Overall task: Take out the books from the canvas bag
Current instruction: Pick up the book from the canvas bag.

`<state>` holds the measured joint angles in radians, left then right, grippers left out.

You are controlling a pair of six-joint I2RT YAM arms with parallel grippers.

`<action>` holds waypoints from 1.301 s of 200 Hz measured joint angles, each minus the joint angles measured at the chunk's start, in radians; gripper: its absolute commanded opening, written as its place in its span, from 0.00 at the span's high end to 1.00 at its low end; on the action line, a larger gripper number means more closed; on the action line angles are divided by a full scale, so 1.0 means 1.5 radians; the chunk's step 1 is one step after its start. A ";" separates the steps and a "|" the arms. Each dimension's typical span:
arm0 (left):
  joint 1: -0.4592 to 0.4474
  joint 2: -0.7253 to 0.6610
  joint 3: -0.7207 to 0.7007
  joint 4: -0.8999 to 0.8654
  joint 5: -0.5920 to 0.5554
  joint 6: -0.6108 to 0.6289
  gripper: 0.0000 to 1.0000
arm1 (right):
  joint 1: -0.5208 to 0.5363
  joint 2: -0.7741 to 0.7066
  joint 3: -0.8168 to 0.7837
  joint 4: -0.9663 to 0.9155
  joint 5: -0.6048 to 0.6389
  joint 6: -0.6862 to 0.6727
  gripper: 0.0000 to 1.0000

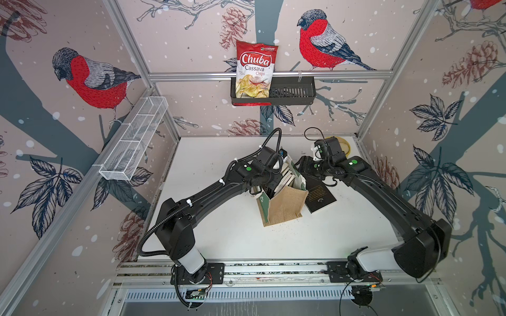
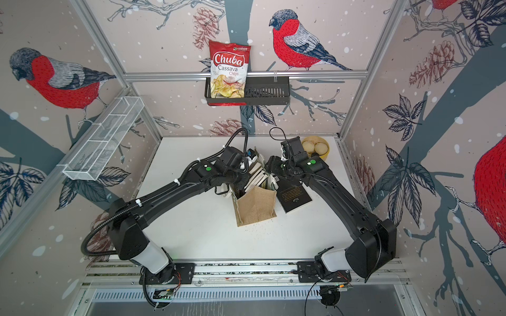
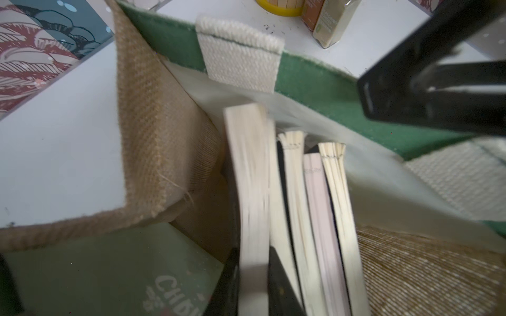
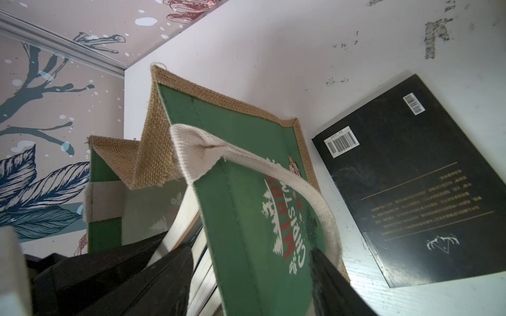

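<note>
Standing on the white tabletop: boxy tan burlap canvas bag with green printed side panels and white webbing handles. Inside the bag, on edge and side by side: thin cream-edged books. Down in the bag's mouth, left gripper narrowed onto the thickest book at the row's end. Astride the bag's green wall, right gripper spread wide, one finger inside, one outside. Flat just beside the bag: black barcoded paperback.
</note>
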<state>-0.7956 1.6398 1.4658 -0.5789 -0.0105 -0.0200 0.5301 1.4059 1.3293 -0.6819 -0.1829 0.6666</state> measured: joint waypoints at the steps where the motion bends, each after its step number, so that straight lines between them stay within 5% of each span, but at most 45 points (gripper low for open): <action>1: 0.000 0.001 0.001 0.000 -0.001 0.000 0.93 | 0.000 0.000 0.000 0.000 0.000 -0.001 0.33; 103: -0.001 0.015 0.112 -0.045 -0.063 0.006 1.00 | 0.019 0.024 -0.013 0.011 -0.004 -0.023 0.35; 176: 0.003 0.004 0.292 -0.109 -0.115 0.036 1.00 | 0.018 0.012 -0.047 0.041 -0.005 -0.021 0.36; 260: 0.139 -0.112 0.340 -0.089 -0.120 0.030 1.00 | 0.018 0.012 -0.070 0.070 -0.020 -0.021 0.38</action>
<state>-0.5865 1.4712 1.9751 -0.7116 -0.1902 0.0242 0.5575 1.4242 1.2247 -0.5774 -0.2123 0.6350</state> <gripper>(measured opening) 0.151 0.626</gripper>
